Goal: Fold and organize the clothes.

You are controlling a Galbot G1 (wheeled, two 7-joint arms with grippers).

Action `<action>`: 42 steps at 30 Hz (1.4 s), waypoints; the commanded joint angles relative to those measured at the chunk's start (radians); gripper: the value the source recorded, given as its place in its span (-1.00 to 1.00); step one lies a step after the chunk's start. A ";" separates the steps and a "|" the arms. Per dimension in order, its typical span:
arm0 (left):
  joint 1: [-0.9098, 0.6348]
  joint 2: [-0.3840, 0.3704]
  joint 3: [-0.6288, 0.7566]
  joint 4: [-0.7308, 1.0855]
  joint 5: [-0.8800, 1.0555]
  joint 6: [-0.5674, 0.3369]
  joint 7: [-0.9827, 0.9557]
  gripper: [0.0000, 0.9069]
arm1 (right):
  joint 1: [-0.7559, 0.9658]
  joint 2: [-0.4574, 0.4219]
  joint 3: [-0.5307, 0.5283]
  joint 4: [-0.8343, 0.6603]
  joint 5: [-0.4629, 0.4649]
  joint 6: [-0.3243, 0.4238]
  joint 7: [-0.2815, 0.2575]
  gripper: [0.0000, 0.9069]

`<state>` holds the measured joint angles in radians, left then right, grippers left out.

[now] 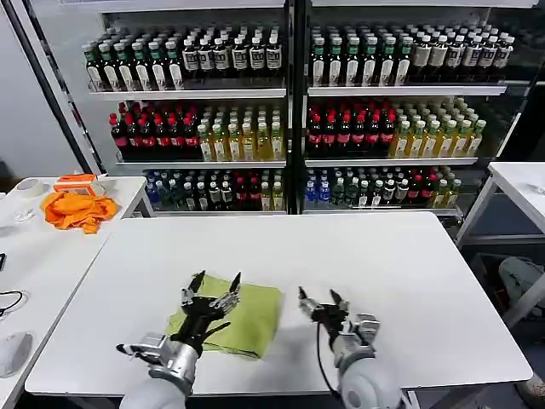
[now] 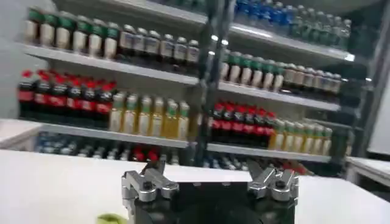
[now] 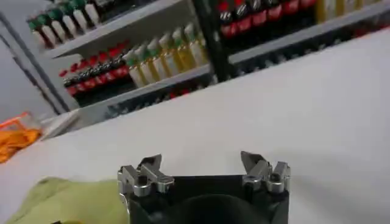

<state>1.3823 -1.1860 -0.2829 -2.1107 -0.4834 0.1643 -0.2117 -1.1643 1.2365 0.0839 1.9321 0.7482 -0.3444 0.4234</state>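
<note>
okay, i've got the shirt [image 1: 241,319] sitting on the white table [image 1: 400,281], toward my left and near the front edge, and it's already down to a compact green rectangle, print not showing. left gripper [image 1: 215,284] is hanging right over the near-left part of it, fingers spread wide, nothing in them; from the left wrist cam the fingers [image 2: 141,184] stand well apart with just a sliver of green at the frame's lower edge. right gripper [image 1: 321,298] is off the cloth, just beside its right edge over bare table, also wide and carrying nothing; in the right wrist cam the folded green corner [image 3: 67,198] lies off to one side of it. so my read: the folding looks mostly done and i'm between moves, either about to add one more fold or just tidy and place the bundle. the near edge looks a bit ragged, layers not quite flush, so next i'd want the right one to come in on the cloth's right edge and pinch all the layers together, not only the top one, while the left stays open. risk is the stack slipping open if i grab too shallow. orange cloth [image 1: 78,210] on the side table far left, not my business. bottle shelves [image 1: 281,111] behind, well apart from everything.
</note>
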 commanded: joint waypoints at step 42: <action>0.145 -0.063 -0.105 -0.057 0.021 -0.069 0.007 1.00 | 0.161 0.057 -0.201 -0.125 0.156 0.020 0.135 -1.00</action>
<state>1.5270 -1.2489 -0.3870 -2.1707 -0.4614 0.0960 -0.2043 -1.0480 1.2975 -0.1346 1.8259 0.9044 -0.3141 0.5542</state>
